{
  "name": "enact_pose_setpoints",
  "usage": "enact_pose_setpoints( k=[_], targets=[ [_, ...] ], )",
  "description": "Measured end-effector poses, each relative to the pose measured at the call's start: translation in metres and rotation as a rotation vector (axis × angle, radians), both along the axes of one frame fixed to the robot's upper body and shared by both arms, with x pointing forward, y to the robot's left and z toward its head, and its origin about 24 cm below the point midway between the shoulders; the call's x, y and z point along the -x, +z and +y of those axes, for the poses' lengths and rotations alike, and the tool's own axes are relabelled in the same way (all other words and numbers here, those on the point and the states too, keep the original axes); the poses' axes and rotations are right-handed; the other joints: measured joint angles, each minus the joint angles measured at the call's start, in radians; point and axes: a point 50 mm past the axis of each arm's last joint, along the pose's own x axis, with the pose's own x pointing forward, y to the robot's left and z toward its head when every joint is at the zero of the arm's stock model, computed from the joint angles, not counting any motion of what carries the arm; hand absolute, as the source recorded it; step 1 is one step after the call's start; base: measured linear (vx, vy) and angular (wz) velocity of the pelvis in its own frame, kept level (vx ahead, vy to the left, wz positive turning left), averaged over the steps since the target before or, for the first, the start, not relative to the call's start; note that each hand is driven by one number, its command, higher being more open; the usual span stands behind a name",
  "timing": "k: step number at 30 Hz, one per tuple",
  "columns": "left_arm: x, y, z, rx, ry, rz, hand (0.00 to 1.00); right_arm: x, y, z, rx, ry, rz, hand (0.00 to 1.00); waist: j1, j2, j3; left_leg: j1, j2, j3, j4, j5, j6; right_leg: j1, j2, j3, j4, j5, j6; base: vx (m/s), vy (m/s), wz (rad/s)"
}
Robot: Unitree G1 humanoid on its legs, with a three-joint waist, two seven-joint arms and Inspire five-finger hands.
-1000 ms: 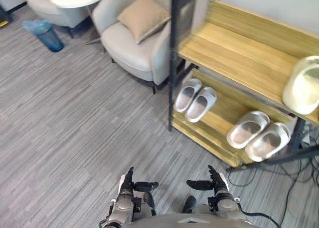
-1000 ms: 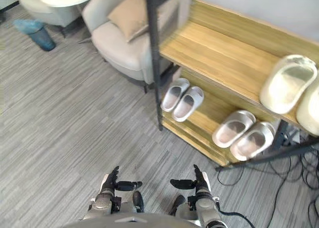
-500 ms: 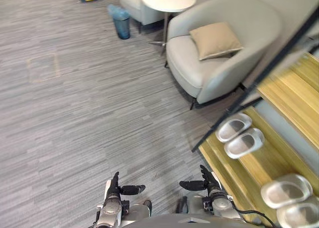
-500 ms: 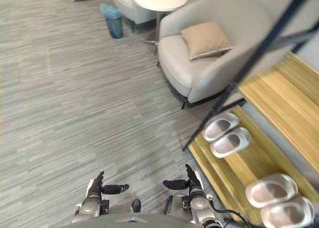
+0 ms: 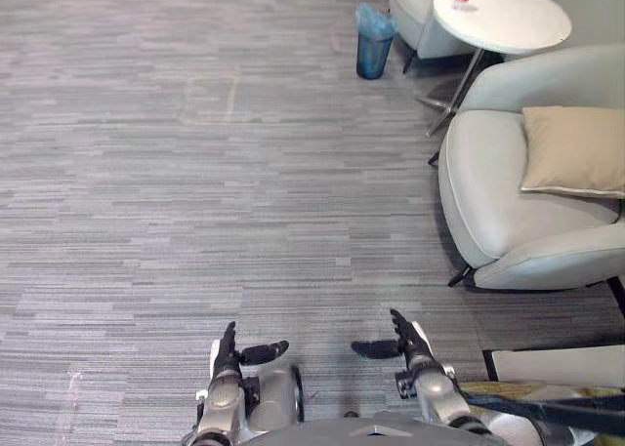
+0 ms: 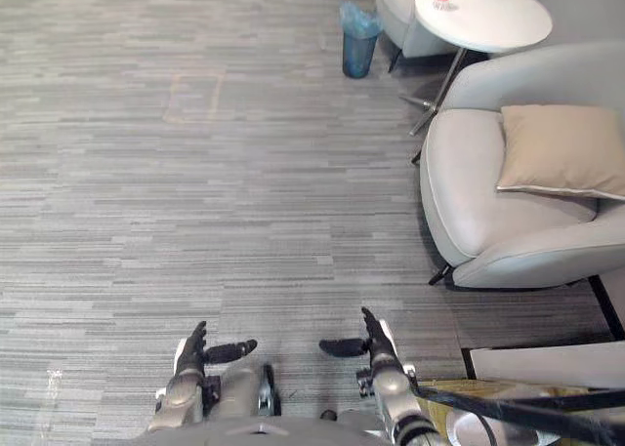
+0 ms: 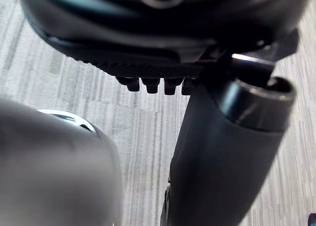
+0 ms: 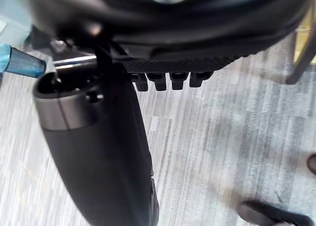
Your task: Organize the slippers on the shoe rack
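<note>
Grey carpet (image 5: 195, 173) | two armchairs (image 5: 508, 202), one cushion (image 5: 576, 151), one round table (image 5: 503, 17), one blue bin (image 5: 373, 44) | my left hand (image 5: 228, 353), right hand (image 5: 405, 341) spread, empty

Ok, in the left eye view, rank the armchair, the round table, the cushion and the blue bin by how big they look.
Largest: armchair.
Next: round table and cushion. They look about alike, and the picture's edge cuts the cushion, so I won't rank them.
Smallest: blue bin, though it stands farther away.

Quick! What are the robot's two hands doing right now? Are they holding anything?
Left hand: open, holding nothing.
Right hand: open, holding nothing.
</note>
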Motion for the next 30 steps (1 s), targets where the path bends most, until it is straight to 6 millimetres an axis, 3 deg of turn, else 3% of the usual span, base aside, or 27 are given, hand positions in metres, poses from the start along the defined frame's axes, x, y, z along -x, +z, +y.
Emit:
enact_pose_setpoints(
  k=[1, 2, 4, 5, 6, 7, 8, 9, 10, 11, 12, 13, 14, 15, 16, 17, 18, 19, 20, 23, 24, 25, 26, 28, 30],
  targets=[
    [0.0, 0.0, -0.002, -0.002, -0.015, -0.001, 1.0, 0.006, -0.003, -0.003, 0.007, -0.007, 0.017, 1.0, 0.001, 0.016, -0.009, -0.011, -0.009, 0.005, -0.137, 0.188, 0.074, 0.024, 0.02, -0.012, 0.011, -0.017, 0.028, 0.68, 0.022, 0.65],
    [-0.006, 0.003, 0.0, -0.03, -0.048, -0.016, 1.0, 0.013, -0.006, 0.002, -0.006, -0.016, 0.042, 1.0, 0.001, -0.032, -0.015, -0.005, -0.048, -0.005, -0.125, 0.142, 0.106, 0.027, -0.016, -0.012, 0.037, -0.01, 0.046, 0.84, 0.058, 0.59],
    [-0.006, 0.004, 0.002, -0.039, -0.062, -0.014, 1.0, 0.016, -0.008, 0.003, -0.007, -0.018, 0.051, 1.0, 0.001, -0.038, -0.015, 0.006, -0.063, -0.017, -0.124, 0.115, 0.109, 0.029, -0.027, 0.001, 0.058, 0.027, 0.057, 0.51, 0.048, 0.42],
    [-0.003, 0.001, 0.002, -0.04, -0.066, 0.006, 1.0, 0.017, -0.008, 0.003, -0.008, -0.019, 0.054, 1.0, 0.001, -0.038, -0.016, 0.043, -0.077, -0.026, -0.121, 0.076, 0.109, 0.019, -0.043, 0.017, 0.154, 0.049, 0.088, 0.36, 0.034, 0.29],
    [0.001, -0.001, 0.003, -0.04, -0.057, 0.022, 1.0, 0.018, -0.009, 0.003, -0.011, -0.021, 0.057, 1.0, 0.0, -0.036, -0.016, 0.083, -0.083, -0.034, -0.124, 0.046, 0.108, -0.018, -0.065, 0.032, 0.298, 0.072, 0.093, 0.61, 0.07, 0.24],
    [0.005, -0.002, 0.002, -0.038, -0.054, 0.035, 1.0, 0.02, -0.01, 0.004, -0.014, -0.022, 0.064, 1.0, -0.003, -0.032, -0.012, 0.141, -0.084, -0.045, -0.144, 0.019, 0.109, -0.08, -0.095, 0.054, 0.497, 0.126, 0.088, 0.68, 0.041, 0.12],
    [0.008, -0.005, 0.002, -0.04, -0.055, 0.056, 1.0, 0.019, -0.009, 0.004, -0.016, -0.016, 0.061, 1.0, -0.003, -0.025, -0.008, 0.208, -0.084, -0.051, -0.17, -0.001, 0.109, -0.161, -0.127, 0.076, 0.719, 0.112, 0.06, 0.66, 0.022, 0.13],
    [0.014, -0.009, 0.001, -0.036, -0.057, 0.089, 1.0, 0.018, -0.009, 0.004, -0.018, -0.008, 0.058, 1.0, -0.011, -0.009, 0.0, 0.313, -0.084, -0.067, -0.218, -0.014, 0.111, -0.254, -0.149, 0.076, 0.914, 0.071, 0.005, 0.63, -0.035, 0.12],
    [0.015, -0.01, 0.001, -0.036, -0.059, 0.095, 1.0, 0.019, -0.009, 0.005, -0.018, -0.004, 0.058, 1.0, -0.016, -0.005, 0.002, 0.34, -0.083, -0.078, -0.235, -0.015, 0.109, -0.274, -0.149, 0.077, 0.936, 0.059, -0.001, 0.52, -0.068, 0.37],
    [0.02, -0.012, 0.0, -0.033, -0.064, 0.114, 1.0, 0.017, -0.007, 0.006, -0.022, 0.008, 0.047, 1.0, -0.034, 0.01, 0.004, 0.428, -0.074, -0.11, -0.306, -0.015, 0.108, -0.359, -0.128, 0.082, 0.942, 0.008, -0.019, 0.52, -0.092, 0.4],
    [0.021, -0.013, -0.001, -0.032, -0.064, 0.118, 1.0, 0.013, -0.005, 0.007, -0.018, 0.019, 0.034, 1.0, -0.041, 0.013, 0.006, 0.457, -0.067, -0.119, -0.327, -0.015, 0.107, -0.393, -0.115, 0.087, 0.909, -0.011, -0.019, 0.61, -0.181, 0.8],
    [0.021, -0.013, -0.003, -0.025, -0.064, 0.12, 1.0, 0.008, -0.002, 0.007, -0.017, 0.024, 0.012, 1.0, -0.061, 0.023, 0.011, 0.514, -0.046, -0.158, -0.361, -0.016, 0.107, -0.489, -0.074, 0.122, 0.718, -0.04, -0.006, 0.51, -0.186, 0.56],
    [0.021, -0.013, -0.003, -0.025, -0.064, 0.12, 1.0, 0.008, -0.002, 0.007, -0.017, 0.024, 0.012, 1.0, -0.061, 0.023, 0.011, 0.515, -0.046, -0.159, -0.361, -0.016, 0.107, -0.491, -0.073, 0.123, 0.714, -0.04, -0.006, 0.61, -0.246, 0.83],
    [0.021, -0.014, -0.005, -0.02, -0.068, 0.12, 1.0, 0.007, -0.002, 0.005, -0.012, 0.026, 0.006, 1.0, -0.067, 0.017, 0.008, 0.536, -0.035, -0.195, -0.37, -0.017, 0.104, -0.532, -0.05, 0.167, 0.518, -0.013, 0.035, 0.54, -0.218, 1.04],
    [0.024, -0.015, -0.006, -0.025, -0.082, 0.13, 1.0, 0.01, -0.003, 0.003, -0.007, 0.025, 0.015, 1.0, -0.075, -0.002, -0.005, 0.562, -0.044, -0.243, -0.386, -0.036, 0.066, -0.533, -0.044, 0.216, 0.313, 0.152, 0.048, 0.56, -0.225, 1.26],
    [0.024, -0.016, -0.009, -0.016, -0.09, 0.136, 1.0, 0.011, -0.003, 0.001, -0.002, 0.023, 0.02, 1.0, -0.076, 0.008, -0.009, 0.575, -0.022, -0.275, -0.389, -0.047, 0.049, -0.512, -0.031, 0.201, 0.316, 0.136, -0.003, 0.56, -0.232, 0.93],
    [0.025, -0.017, -0.014, -0.005, -0.103, 0.136, 1.0, 0.01, -0.003, -0.006, 0.016, 0.014, 0.021, 1.0, -0.049, 0.028, -0.032, 0.568, 0.0, -0.316, -0.385, -0.041, 0.031, -0.521, -0.014, 0.206, 0.347, 0.1, -0.019, 0.55, -0.264, 0.45],
    [0.025, -0.017, -0.016, -0.001, -0.104, 0.135, 1.0, 0.008, -0.003, -0.005, 0.02, 0.013, 0.021, 1.0, -0.05, 0.034, -0.035, 0.564, 0.007, -0.345, -0.343, -0.018, -0.02, -0.508, -0.018, 0.185, 0.382, 0.045, -0.038, 0.53, -0.263, 0.25],
    [0.026, -0.017, -0.016, -0.001, -0.102, 0.137, 1.0, 0.008, -0.003, -0.005, 0.019, 0.013, 0.022, 1.0, -0.051, 0.036, -0.036, 0.562, 0.008, -0.348, -0.333, -0.016, -0.025, -0.503, -0.019, 0.181, 0.381, 0.04, -0.045, 0.49, -0.254, 0.48],
    [0.024, -0.015, -0.019, 0.025, -0.051, 0.111, 1.0, 0.02, -0.007, -0.003, 0.007, 0.0, 0.056, 1.0, -0.055, 0.058, -0.042, 0.427, 0.044, -0.326, 0.041, 0.065, -0.17, -0.336, -0.004, 0.117, 0.249, 0.006, -0.057, 0.45, -0.214, 0.66],
    [0.023, -0.013, -0.019, 0.037, -0.013, 0.083, 1.0, 0.022, -0.008, 0.001, 0.0, 0.003, 0.062, 1.0, -0.046, 0.072, -0.045, 0.337, 0.106, -0.239, 0.243, 0.05, -0.167, -0.254, 0.023, 0.096, 0.18, 0.007, -0.058, 0.41, -0.178, 0.49],
    [0.023, -0.012, -0.018, 0.038, -0.003, 0.078, 1.0, 0.023, -0.008, 0.003, -0.005, 0.002, 0.064, 1.0, -0.043, 0.074, -0.046, 0.31, 0.131, -0.205, 0.295, 0.039, -0.158, -0.225, 0.032, 0.092, 0.156, 0.007, -0.059, 0.3, -0.08, 0.34],
    [0.022, -0.011, -0.015, 0.033, 0.011, 0.069, 1.0, 0.024, -0.009, 0.009, -0.023, 0.001, 0.068, 1.0, -0.023, 0.071, -0.052, 0.242, 0.164, -0.114, 0.35, 0.006, -0.121, -0.147, 0.037, 0.085, 0.093, 0.007, -0.059, 0.37, -0.066, 0.1],
    [0.02, -0.009, -0.011, 0.022, 0.012, 0.061, 1.0, 0.019, -0.007, 0.013, -0.029, 0.012, 0.055, 1.0, -0.001, 0.053, -0.051, 0.174, 0.149, -0.026, 0.227, -0.038, -0.084, -0.1, 0.015, 0.091, 0.057, 0.008, -0.058, 0.45, 0.005, -0.04],
    [0.019, -0.009, -0.008, 0.014, 0.009, 0.058, 1.0, 0.014, -0.004, 0.014, -0.026, 0.013, 0.04, 1.0, 0.003, 0.048, -0.044, 0.106, 0.101, -0.013, -0.002, -0.013, -0.048, -0.063, -0.015, 0.072, 0.034, 0.007, -0.039, 0.37, 0.094, 0.1]
  ],
)
